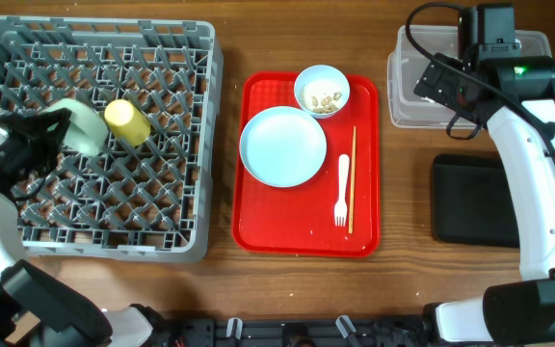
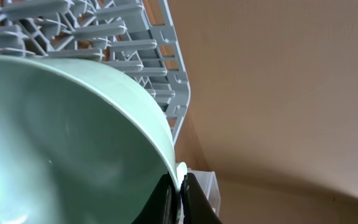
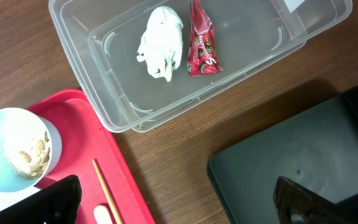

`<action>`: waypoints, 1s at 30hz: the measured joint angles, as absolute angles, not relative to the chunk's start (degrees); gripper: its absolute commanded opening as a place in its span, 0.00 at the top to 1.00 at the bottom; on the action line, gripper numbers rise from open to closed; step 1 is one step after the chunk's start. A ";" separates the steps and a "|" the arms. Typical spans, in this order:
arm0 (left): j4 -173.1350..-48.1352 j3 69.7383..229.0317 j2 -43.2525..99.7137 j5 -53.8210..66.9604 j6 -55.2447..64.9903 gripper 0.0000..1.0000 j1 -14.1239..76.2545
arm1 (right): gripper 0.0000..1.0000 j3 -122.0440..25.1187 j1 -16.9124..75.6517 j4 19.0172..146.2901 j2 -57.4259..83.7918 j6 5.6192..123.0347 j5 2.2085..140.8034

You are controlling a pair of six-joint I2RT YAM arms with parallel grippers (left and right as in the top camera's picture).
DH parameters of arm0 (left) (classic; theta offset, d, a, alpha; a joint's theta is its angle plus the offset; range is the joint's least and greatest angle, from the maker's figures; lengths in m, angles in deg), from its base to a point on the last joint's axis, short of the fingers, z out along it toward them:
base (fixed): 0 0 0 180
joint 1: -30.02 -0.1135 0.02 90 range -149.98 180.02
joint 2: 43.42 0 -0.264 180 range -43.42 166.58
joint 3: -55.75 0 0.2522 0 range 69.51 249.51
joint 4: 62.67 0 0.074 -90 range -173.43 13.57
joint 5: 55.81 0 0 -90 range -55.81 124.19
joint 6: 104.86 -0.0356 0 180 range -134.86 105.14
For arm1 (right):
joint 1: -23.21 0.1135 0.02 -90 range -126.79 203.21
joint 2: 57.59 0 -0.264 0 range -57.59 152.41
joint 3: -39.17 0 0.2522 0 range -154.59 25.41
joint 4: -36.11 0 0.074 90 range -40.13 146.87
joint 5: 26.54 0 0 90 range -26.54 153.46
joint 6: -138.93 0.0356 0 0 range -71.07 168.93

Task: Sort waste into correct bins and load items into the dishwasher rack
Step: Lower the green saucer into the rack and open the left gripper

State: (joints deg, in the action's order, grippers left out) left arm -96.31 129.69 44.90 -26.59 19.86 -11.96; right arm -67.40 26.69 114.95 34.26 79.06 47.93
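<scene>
My left gripper (image 2: 180, 186) is shut on the rim of a mint bowl (image 2: 61, 130), which it holds tilted over the grey dishwasher rack (image 1: 176, 241). A yellow cup (image 1: 126, 121) lies in the rack beside the bowl (image 1: 85, 125). My right gripper (image 3: 179, 202) hangs open and empty over the clear tub (image 3: 104, 106). In the tub lie a white tissue (image 3: 160, 42) and a red wrapper (image 3: 202, 40). A white bowl (image 1: 321, 91) holds beige food scraps (image 3: 33, 155).
A red serving tray (image 1: 258, 226) in the middle carries the white bowl, a light blue plate (image 1: 282, 146), a white fork (image 1: 342, 190) and chopsticks (image 1: 352, 180). The right arm (image 1: 533, 164) reaches over the black tray (image 1: 475, 200).
</scene>
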 measured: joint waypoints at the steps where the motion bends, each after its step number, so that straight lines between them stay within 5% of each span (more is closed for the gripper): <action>1: -96.26 129.69 44.90 -26.54 19.88 0.96 -11.54 | 0.00 -67.40 26.69 114.95 34.26 79.06 47.93; 30: -108.18 130.26 47.32 -28.07 12.45 0.96 -14.76 | 0.00 -67.40 26.69 114.95 34.26 79.06 47.93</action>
